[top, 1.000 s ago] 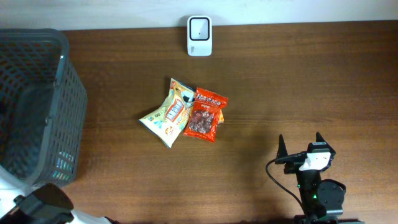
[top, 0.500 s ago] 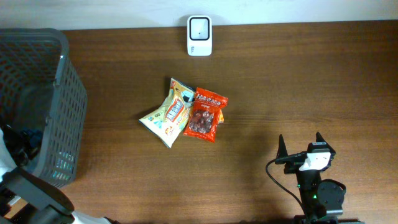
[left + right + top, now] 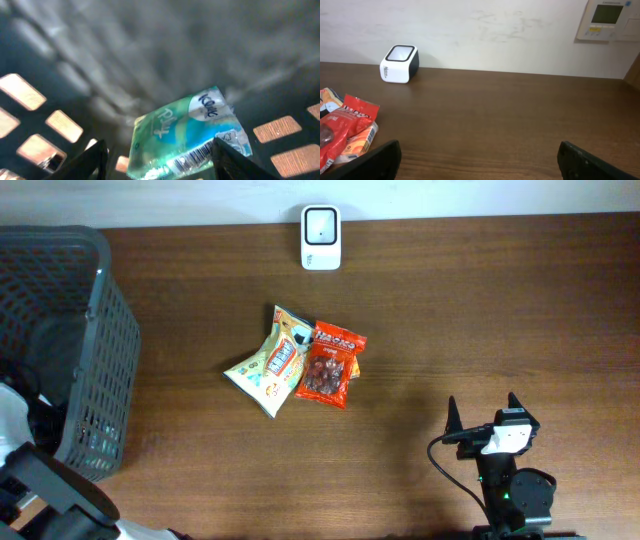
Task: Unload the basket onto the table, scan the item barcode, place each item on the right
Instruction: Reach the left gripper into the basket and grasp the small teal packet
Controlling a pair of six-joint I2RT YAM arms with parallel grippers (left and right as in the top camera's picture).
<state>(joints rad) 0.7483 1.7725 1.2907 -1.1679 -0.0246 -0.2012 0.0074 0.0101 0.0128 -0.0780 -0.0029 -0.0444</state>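
Tissue pack, green with its barcode showing, lies inside the basket. My left gripper is down in the basket, fingers spread either side of the pack with a gap on one side, not clamped. My right gripper sits wide open and empty, well right of the basket. Scanner is also right of the basket.
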